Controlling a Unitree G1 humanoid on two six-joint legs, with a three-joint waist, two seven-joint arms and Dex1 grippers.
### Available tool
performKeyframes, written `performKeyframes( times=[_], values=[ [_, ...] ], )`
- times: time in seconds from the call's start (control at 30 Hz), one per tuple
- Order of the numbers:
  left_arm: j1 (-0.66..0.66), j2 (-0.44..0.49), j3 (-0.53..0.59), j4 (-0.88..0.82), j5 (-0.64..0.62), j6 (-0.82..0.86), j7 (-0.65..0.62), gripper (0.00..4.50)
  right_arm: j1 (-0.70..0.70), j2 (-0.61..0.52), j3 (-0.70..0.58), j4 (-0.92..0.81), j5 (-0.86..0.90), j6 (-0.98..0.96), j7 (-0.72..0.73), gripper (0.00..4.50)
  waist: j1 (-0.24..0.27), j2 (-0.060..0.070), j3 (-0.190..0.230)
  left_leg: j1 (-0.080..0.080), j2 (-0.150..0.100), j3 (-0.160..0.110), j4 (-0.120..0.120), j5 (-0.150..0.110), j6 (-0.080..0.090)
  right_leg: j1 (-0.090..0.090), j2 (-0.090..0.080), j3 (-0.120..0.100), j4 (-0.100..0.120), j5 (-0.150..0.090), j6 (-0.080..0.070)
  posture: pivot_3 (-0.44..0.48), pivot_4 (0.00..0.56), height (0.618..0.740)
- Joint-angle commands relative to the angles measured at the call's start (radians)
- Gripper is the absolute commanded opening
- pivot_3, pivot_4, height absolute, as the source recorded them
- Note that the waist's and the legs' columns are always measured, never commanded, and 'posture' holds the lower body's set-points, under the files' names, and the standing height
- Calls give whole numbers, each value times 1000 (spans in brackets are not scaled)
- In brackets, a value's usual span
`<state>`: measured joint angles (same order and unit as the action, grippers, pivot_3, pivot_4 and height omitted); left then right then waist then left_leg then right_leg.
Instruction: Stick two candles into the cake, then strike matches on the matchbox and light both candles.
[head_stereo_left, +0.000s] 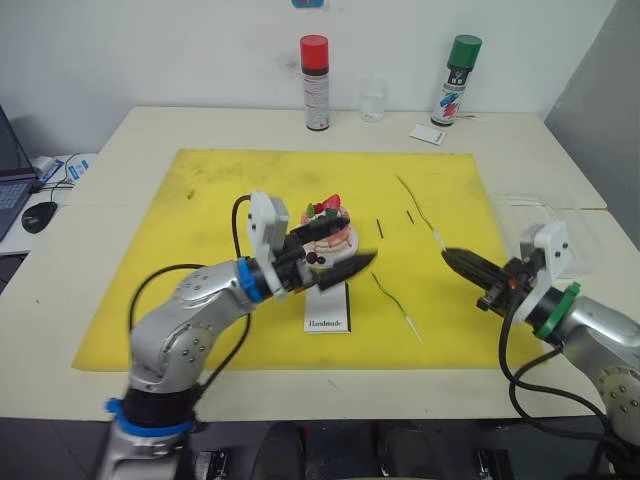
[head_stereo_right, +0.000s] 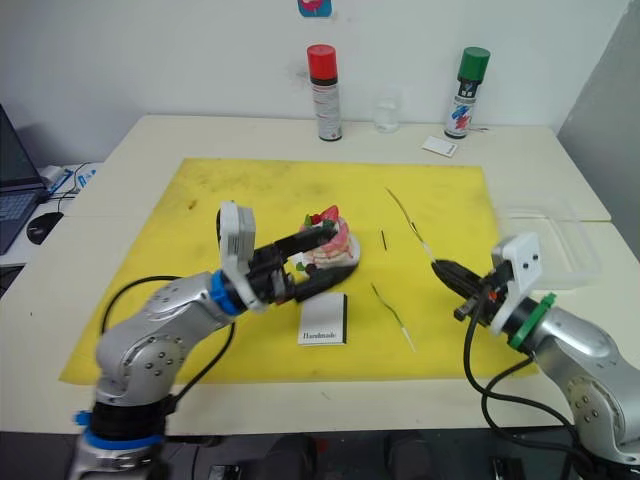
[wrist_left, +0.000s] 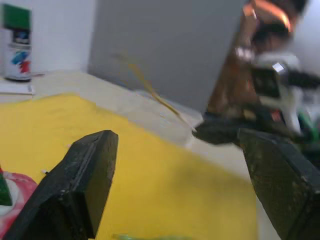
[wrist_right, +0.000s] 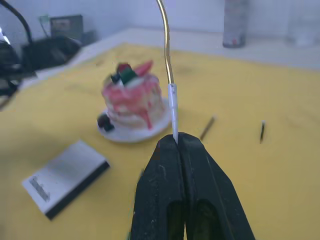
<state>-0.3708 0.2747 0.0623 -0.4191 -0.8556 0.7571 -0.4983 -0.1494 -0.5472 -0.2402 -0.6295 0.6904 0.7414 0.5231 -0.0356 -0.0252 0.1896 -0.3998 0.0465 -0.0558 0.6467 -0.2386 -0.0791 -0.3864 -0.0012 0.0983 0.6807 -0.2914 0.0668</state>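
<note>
- Left eye view: the cake (head_stereo_left: 328, 235) is sitting on its plate near the middle of a yellow mat (head_stereo_left: 200, 210).
- The left gripper (head_stereo_left: 345, 262) is hanging just in front of the cake with its fingers spread apart, holding nothing.
- The matchbox (head_stereo_left: 328, 307) is lying flat just in front of the cake, on the robot's side of it.
- One candle (head_stereo_left: 396, 306) is lying on the mat to the right of the matchbox.
- Two matches (head_stereo_left: 380, 228) are lying to the right of the cake, apart from each other.
- The right gripper (head_stereo_left: 452, 257) is hanging well to the right of the cake, pinched shut on the pale end of a second candle (head_stereo_left: 415, 210), which is slanting up and away from it.
- Right eye view: a red-capped can (head_stereo_right: 323, 93), a green-capped can (head_stereo_right: 465, 92) and a white card (head_stereo_right: 440, 147) are standing or lying behind the cake, beyond the mat's far edge.
- Left wrist view: the left fingers (wrist_left: 85, 180) are standing wide apart with bare mat between them; the cake's edge is showing beside one finger.
- Right wrist view: the right fingers (wrist_right: 162, 190) are pressing together on the held candle's whitish end; the cake, matchbox and both matches are lying beyond them.
</note>
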Motion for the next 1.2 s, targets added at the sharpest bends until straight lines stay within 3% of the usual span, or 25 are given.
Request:
performKeyframes(
  times=[0.03,0.07,0.27,0.8,0.9,1.13,1.2],
  values=[
    [-67,-130,23,39,-47,12,176,2974,-123,30,83,51,-74,-93,-13,0,0,0,0,0,0,0,0,0,0,0,0,0,0,0,-1,0,150,740],
    [-94,-166,25,53,-58,11,200,2718,-159,41,101,74,-87,-106,-16,0,1,0,0,0,0,0,0,0,0,0,0,0,0,1,-1,0,150,740],
    [-192,-253,14,86,-74,-2,223,2718,-269,89,154,139,-114,-140,-15,0,3,0,0,0,-1,0,-1,0,0,0,0,0,-1,4,-4,0,150,740],
    [-235,-270,19,156,-33,-53,238,2718,-318,131,187,138,-110,-135,-15,0,2,0,0,-1,-1,0,-1,0,0,-1,0,0,-1,4,-5,0,150,740],
    [-231,-275,21,153,-39,-63,231,2113,-312,130,187,128,-104,-129,-16,0,2,0,0,-1,-1,0,-1,0,0,-1,0,0,-1,4,-5,0,150,740],
    [-222,-275,14,139,-47,-56,226,31,-297,134,186,116,-97,-123,-17,0,2,0,0,-1,-1,0,-1,0,0,-1,0,0,-1,4,-4,0,150,740],
    [-222,-271,10,141,-41,-56,226,9,-295,137,186,114,-94,-124,-17,0,2,0,0,-1,-1,0,-1,0,0,-1,0,0,-1,4,-4,0,150,740]
  ],
)
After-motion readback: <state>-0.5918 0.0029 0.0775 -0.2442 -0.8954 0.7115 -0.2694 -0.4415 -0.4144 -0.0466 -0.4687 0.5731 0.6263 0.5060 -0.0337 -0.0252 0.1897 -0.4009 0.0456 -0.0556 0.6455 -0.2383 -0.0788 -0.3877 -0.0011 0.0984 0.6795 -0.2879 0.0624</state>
